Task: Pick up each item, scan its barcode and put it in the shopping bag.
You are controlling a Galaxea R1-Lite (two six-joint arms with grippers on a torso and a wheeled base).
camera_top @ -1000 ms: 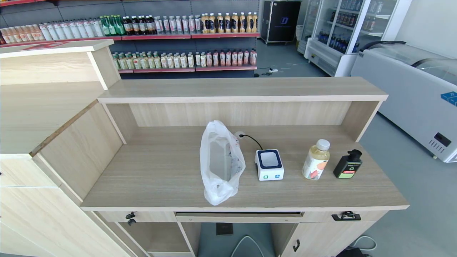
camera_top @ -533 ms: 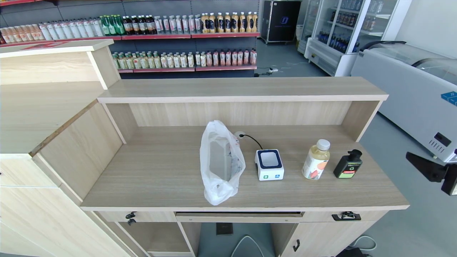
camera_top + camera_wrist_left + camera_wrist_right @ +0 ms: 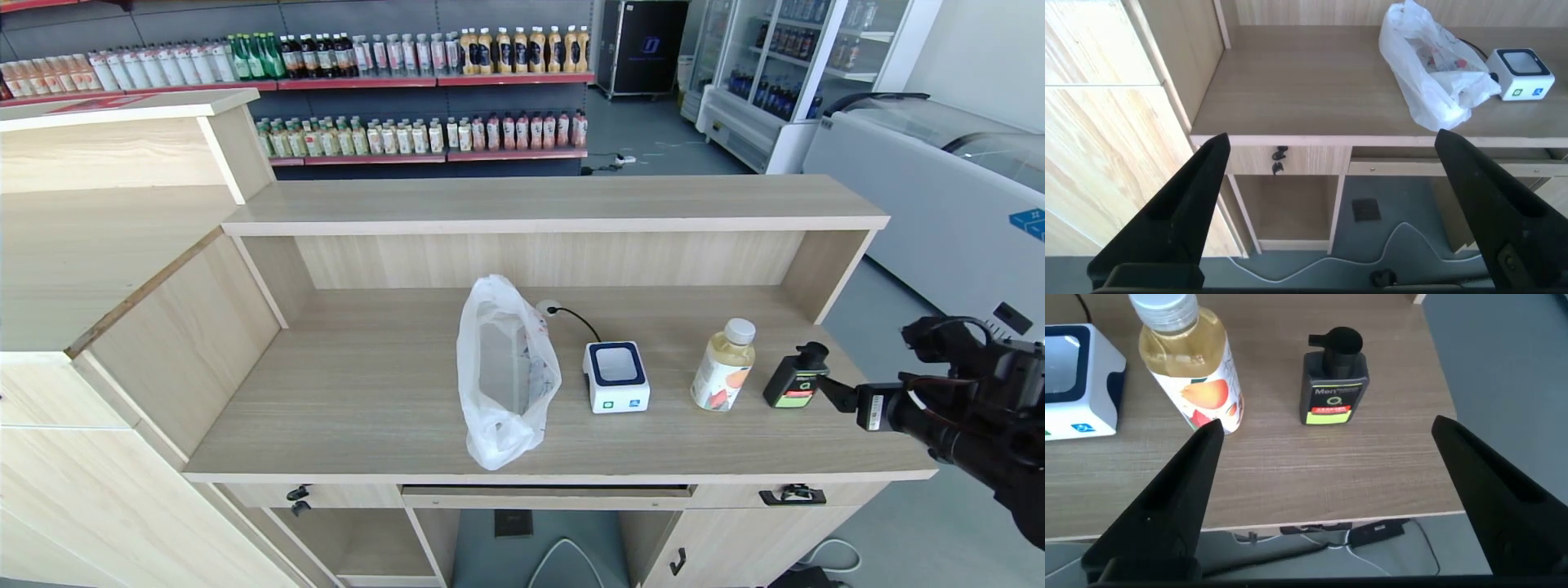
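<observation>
On the wooden counter (image 3: 367, 408) a white plastic shopping bag (image 3: 506, 376) lies open toward the front, also visible as the bag (image 3: 1429, 65). To its right sit the white barcode scanner (image 3: 616, 376), a juice bottle (image 3: 723, 365) with a white cap and a black pump bottle (image 3: 796, 377), both upright. My right gripper (image 3: 873, 363) hovers open at the counter's right end, one fingertip just right of the pump bottle. The right wrist view has the pump bottle (image 3: 1333, 380) between the fingers of that gripper (image 3: 1327, 429), apart from them. My left gripper (image 3: 1331, 140) is open and holds nothing, high in front of the counter's left part.
A raised shelf (image 3: 555, 204) and side walls enclose the counter's back and sides. The scanner's cable (image 3: 571, 318) runs behind the bag. Drawers and an open bay (image 3: 1290, 204) lie under the front edge. Store shelves and freezers stand behind.
My right arm has come in from the right edge of the head view and moved left to the black pump bottle. The items on the counter have not moved.
</observation>
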